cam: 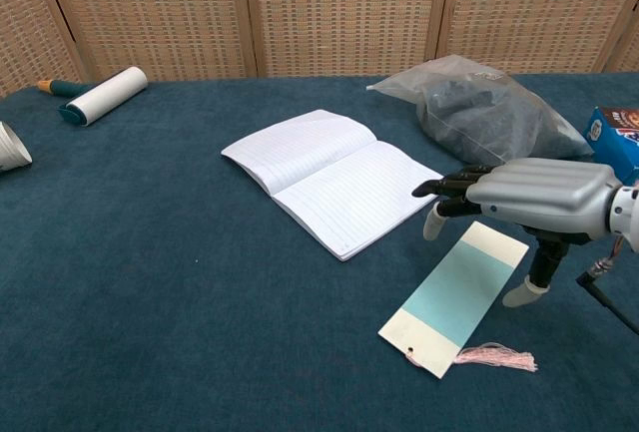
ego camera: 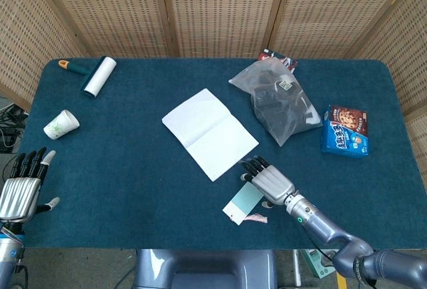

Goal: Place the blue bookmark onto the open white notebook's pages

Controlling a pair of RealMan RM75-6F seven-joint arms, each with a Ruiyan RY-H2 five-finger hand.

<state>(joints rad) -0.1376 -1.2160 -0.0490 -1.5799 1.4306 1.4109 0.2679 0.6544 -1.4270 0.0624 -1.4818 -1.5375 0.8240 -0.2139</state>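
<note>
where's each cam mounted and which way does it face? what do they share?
Head view: high above the near table edge, looking steeply down on the whole table; shows the left hand at the near-left corner and the right hand over the blue bookmark.
Chest view: lower, but well above the table, looking down at a slant toward the wicker screens; shows only the right hand.
Shared: right hand, blue bookmark, open white notebook, plastic bag, lint roller.
</note>
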